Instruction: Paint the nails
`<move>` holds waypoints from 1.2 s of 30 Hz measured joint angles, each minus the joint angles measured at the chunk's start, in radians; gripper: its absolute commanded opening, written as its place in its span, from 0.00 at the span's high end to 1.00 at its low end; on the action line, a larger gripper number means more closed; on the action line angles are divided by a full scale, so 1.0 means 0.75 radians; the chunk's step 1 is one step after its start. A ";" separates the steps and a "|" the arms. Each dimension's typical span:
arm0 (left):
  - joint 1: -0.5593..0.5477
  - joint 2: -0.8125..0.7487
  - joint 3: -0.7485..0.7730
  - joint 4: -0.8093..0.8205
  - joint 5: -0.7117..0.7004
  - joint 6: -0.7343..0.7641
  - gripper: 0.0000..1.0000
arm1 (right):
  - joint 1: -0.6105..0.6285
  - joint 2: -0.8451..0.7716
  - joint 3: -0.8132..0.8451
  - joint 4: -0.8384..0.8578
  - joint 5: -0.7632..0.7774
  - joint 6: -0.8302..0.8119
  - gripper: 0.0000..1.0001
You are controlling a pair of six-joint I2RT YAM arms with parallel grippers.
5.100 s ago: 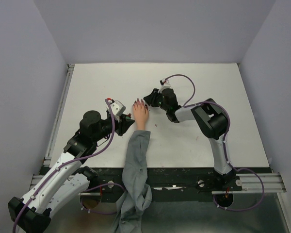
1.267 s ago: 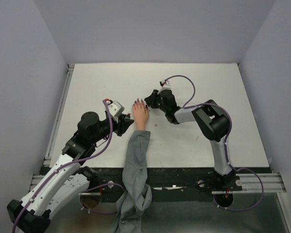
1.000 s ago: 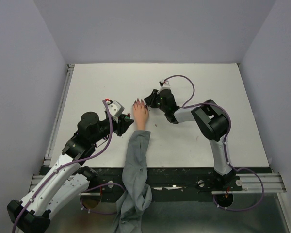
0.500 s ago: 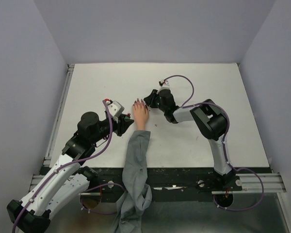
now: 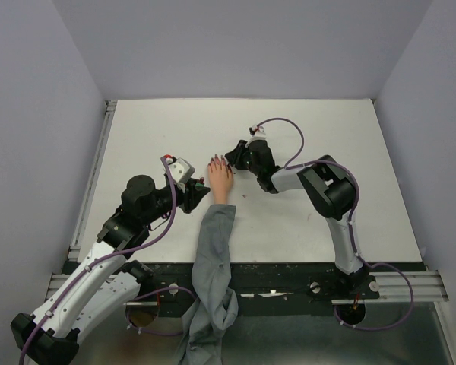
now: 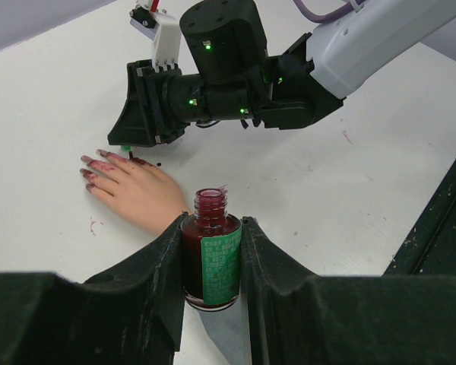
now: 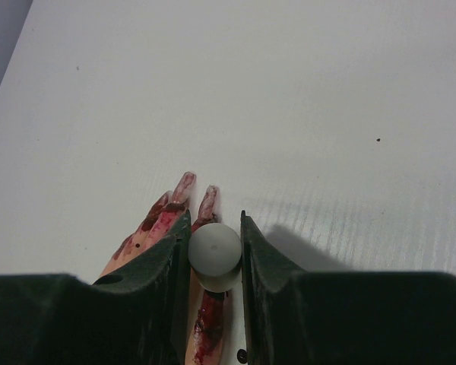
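Note:
The peach mannequin hand (image 5: 220, 179) lies palm down mid-table, its grey sleeve (image 5: 213, 258) running off the near edge. Its dark red nails (image 6: 91, 168) and fingers (image 7: 161, 214) are smeared with polish. My left gripper (image 6: 213, 262) is shut on an open bottle of dark red polish (image 6: 210, 257) with a green label, held well above the table just left of the hand (image 6: 140, 195). My right gripper (image 7: 215, 251) is shut on the grey brush cap (image 7: 214, 255), held over the fingers; the brush tip is hidden below the cap. In the top view it (image 5: 233, 158) sits at the fingertips.
The white table (image 5: 319, 137) has a few small red polish spots (image 5: 245, 197) near the hand. A black rail runs along the near edge (image 5: 289, 275). Grey walls close in the left, right and back.
The right gripper has shifted very slightly over the fingertips. The left gripper with the bottle has stayed almost still.

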 measured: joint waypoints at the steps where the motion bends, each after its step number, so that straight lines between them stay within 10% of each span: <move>1: 0.000 -0.001 0.000 0.000 0.000 0.000 1.00 | -0.001 0.000 0.000 0.000 0.001 0.002 0.99; 19: 0.000 -0.035 0.000 0.002 0.001 -0.011 1.00 | -0.043 -0.103 0.014 0.020 0.037 -0.016 0.99; 36: 0.000 -0.079 0.000 0.021 0.004 -0.077 1.00 | -0.051 -0.762 -0.282 -0.164 -0.015 -0.117 0.99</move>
